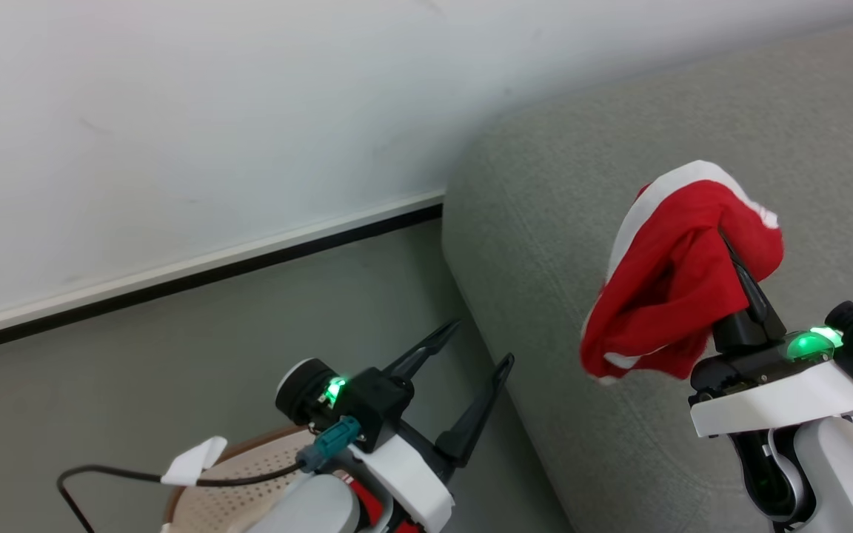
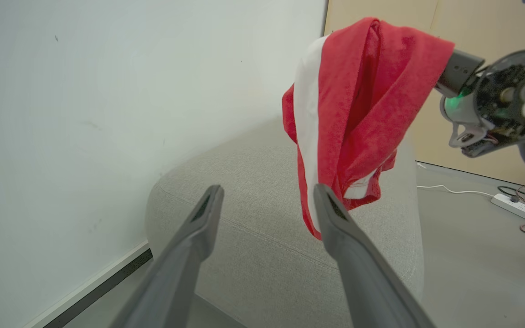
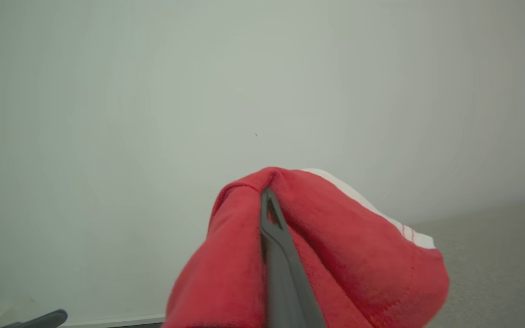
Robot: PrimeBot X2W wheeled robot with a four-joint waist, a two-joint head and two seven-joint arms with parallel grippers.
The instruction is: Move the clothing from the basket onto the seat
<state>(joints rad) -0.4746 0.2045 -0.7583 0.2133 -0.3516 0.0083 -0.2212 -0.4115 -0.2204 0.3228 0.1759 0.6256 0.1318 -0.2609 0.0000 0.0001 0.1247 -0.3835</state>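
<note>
Our right hand [image 1: 724, 238] holds a garment [image 1: 663, 296] over the seat [image 1: 545, 222], not yet dropped. Our left hand [image 1: 482, 340] is wide open. The basket [image 1: 249, 481], at seven o'clock, shows more red.

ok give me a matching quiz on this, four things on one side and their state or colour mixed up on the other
1 left claw
2 right claw
3 laundry basket
4 sofa

a light grey, beside the white wall
b shut on the red garment
c open, holding nothing
d cream, rows of small holes

Pairs: 1c, 2b, 3d, 4a
</note>
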